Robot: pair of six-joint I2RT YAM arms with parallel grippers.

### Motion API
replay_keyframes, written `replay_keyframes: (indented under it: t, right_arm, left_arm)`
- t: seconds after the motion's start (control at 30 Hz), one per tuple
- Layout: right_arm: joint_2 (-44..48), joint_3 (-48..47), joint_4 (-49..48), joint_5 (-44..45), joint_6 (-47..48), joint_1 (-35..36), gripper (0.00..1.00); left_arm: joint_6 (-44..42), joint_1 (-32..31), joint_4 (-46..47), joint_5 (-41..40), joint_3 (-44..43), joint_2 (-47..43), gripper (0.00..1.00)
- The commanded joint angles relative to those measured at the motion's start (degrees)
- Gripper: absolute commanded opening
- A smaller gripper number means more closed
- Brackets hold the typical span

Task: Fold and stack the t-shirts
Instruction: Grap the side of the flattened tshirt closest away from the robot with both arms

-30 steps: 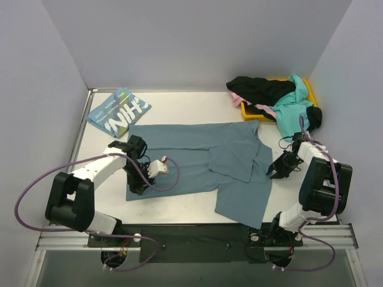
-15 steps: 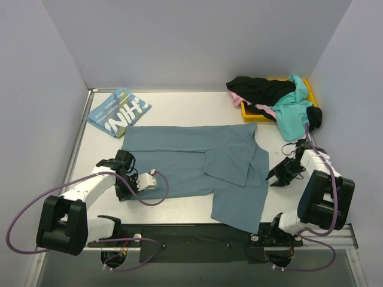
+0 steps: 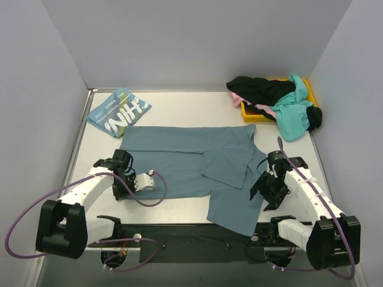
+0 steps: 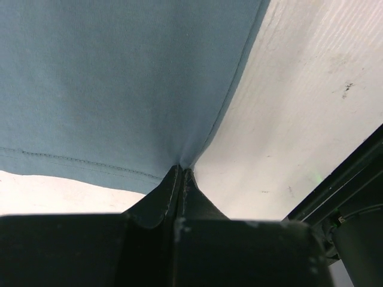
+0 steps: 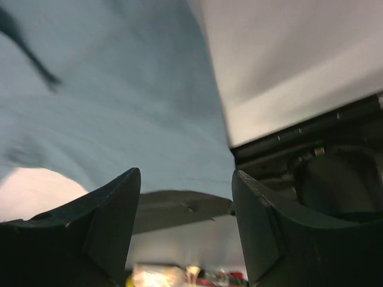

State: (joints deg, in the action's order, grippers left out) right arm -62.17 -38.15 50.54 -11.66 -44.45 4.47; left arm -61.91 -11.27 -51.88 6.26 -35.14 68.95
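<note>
Left gripper (image 3: pixel 121 192): fingers pressed together, clamped on the near-left corner of the slate-teal t-shirt (image 3: pixel 191 160). The top view shows only the arm low over that corner. The left wrist view settles it: the left gripper (image 4: pixel 181 173) has no gap between its fingers, and the hem edge of the shirt (image 4: pixel 108 78) runs straight into the tips, with bare table (image 4: pixel 299 107) to the right.

The slate-teal t-shirt lies spread flat across the middle of the table (image 3: pixel 179 103), with a sleeve or flap folded inward on its right half.

The light-blue t-shirt (image 3: pixel 118 112) lies folded at the far left, just beyond the slate-teal one.

Right gripper (image 3: pixel 262 196): fingers well apart, nothing between them. It hangs over the shirt's right edge. In the right wrist view (blurred) the right gripper (image 5: pixel 187 174) shows teal cloth (image 5: pixel 119 101) below its spread fingers; whether they touch it I cannot tell.

Far right: black t-shirt (image 3: pixel 263 89), pink t-shirt (image 3: pixel 236 99) and turquoise t-shirt (image 3: pixel 293 116) heaped on the yellow bin (image 3: pixel 250 112).
</note>
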Motion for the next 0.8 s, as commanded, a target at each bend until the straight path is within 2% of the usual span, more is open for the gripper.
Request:
replay_keyframes:
  t: [0.0, 0.1, 0.33, 0.5, 0.57, 0.63, 0.67, 0.7, 0.77]
  right_arm:
    - [1.1, 2.6, 9.5, 5.0, -10.2, 8.2, 0.58]
    - [-0.5, 6.0, 9.1, 5.4, -12.4, 11.2, 0.59]
    - [-7.9, 11.6, -4.1, 4.5, -14.5, 14.3, 0.61]
    - [-9.2, 9.8, -5.7, 4.5, -10.9, 14.6, 0.6]
    - [-10.5, 9.2, -6.6, 2.4, -10.7, 14.6, 0.56]
    - [-11.6, 9.9, -10.2, -1.1, -10.8, 14.7, 0.44]
    - [-12.4, 10.7, -11.6, -2.0, -11.4, 14.7, 0.3]
    - [-13.1, 11.0, -13.5, -3.2, -11.1, 14.7, 0.26]
    - [-13.2, 10.8, -13.9, -3.0, -9.8, 14.7, 0.08]
  left_arm:
    - [1.4, -0.9, -1.9, 0.7, -2.7, -1.4, 0.0]
    - [2.1, -1.0, -1.3, 0.8, -3.0, -1.6, 0.0]
    - [4.7, -1.7, 0.2, 0.6, -2.5, -1.3, 0.0]
    - [5.7, -1.8, 0.6, -1.1, -3.1, -0.7, 0.0]
    - [6.5, -1.8, 0.9, -1.7, -3.8, -0.7, 0.0]
    - [6.8, -1.8, 0.6, -2.1, -4.4, -0.7, 0.0]
    - [6.9, -1.7, 0.6, -2.4, -4.6, -0.8, 0.0]
    - [7.0, -1.7, 0.7, -2.6, -4.9, -0.8, 0.0]
    - [7.4, -1.6, 0.6, -3.4, -4.9, -1.0, 0.0]
